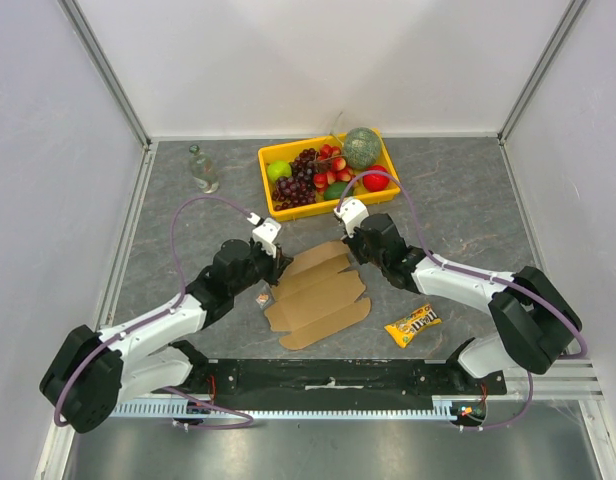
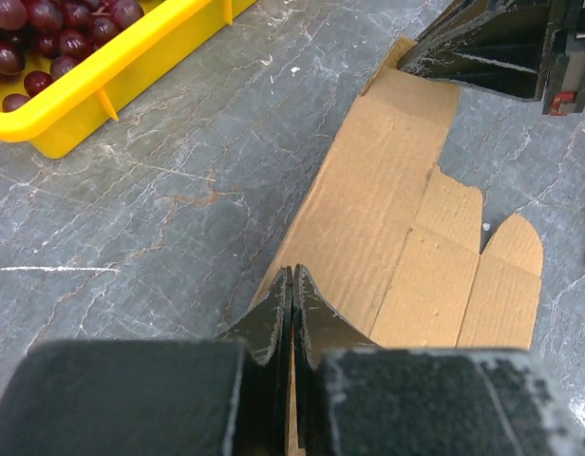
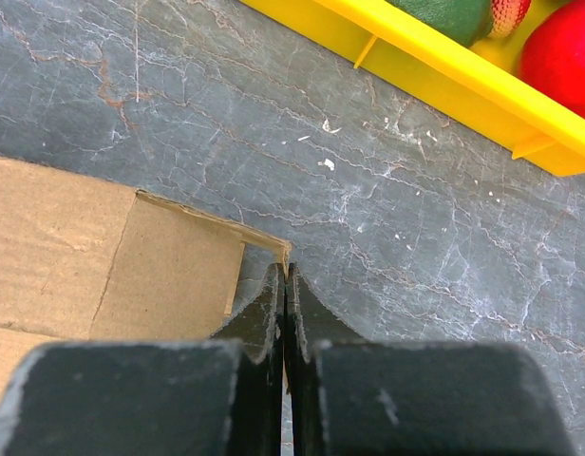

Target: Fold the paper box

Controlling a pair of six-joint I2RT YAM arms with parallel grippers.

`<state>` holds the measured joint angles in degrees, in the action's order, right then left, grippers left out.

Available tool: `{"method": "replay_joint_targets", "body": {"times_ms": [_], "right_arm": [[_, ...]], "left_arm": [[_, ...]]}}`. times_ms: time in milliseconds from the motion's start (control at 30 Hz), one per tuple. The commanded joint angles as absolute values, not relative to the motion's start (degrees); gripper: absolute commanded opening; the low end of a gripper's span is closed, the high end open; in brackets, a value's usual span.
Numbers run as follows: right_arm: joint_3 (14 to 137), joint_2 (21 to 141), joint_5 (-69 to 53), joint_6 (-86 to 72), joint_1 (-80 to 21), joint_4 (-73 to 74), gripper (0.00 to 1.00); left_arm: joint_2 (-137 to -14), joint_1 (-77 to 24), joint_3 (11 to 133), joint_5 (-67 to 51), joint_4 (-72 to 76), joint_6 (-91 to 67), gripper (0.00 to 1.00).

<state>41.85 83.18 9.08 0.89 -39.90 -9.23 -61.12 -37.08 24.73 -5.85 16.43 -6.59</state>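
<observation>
Flat brown die-cut cardboard paper box (image 1: pixel 316 295) on the grey worktop (image 1: pixel 458 200), its long panel running from the left claw (image 2: pixel 292 275) to the right claw (image 3: pixel 285 271). Both claws are pressed together at opposite ends, and the right is possibly nipping a corner.

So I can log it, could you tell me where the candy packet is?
In the top view, the candy packet lies right of the paper box, between it and the right arm's base.
</observation>
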Motion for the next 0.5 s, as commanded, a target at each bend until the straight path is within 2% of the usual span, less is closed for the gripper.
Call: {"method": "replay_joint_targets", "body": {"times_ms": [0, 100, 233, 333, 467], "right_arm": [[43.4, 82.4, 8.3, 0.5, -39.6, -10.8, 0.02], [43.5, 82.1, 8.3, 0.2, -39.4, -10.7, 0.06], [43.5, 80.8, 8.4, 0.1, -39.1, -10.7, 0.24], [43.7, 79.5, 8.8, -1.8, -39.0, -10.3, 0.32], [44.5, 77.2, 9.1, -3.0, -38.8, -9.1, 0.37]], "left_arm": [[-59.2, -37.1, 23.3, -4.5, 20.3, -8.3, 0.02], [-59.4, -37.1, 22.8, -4.1, 20.4, -8.3, 0.02], [-59.2, -37.1, 22.0, -3.7, 20.6, -8.4, 0.02], [-58.6, -37.1, 21.2, -3.0, 21.0, -8.6, 0.02], [-57.6, -37.1, 20.0, -2.3, 22.0, -8.7, 0.02]]}}
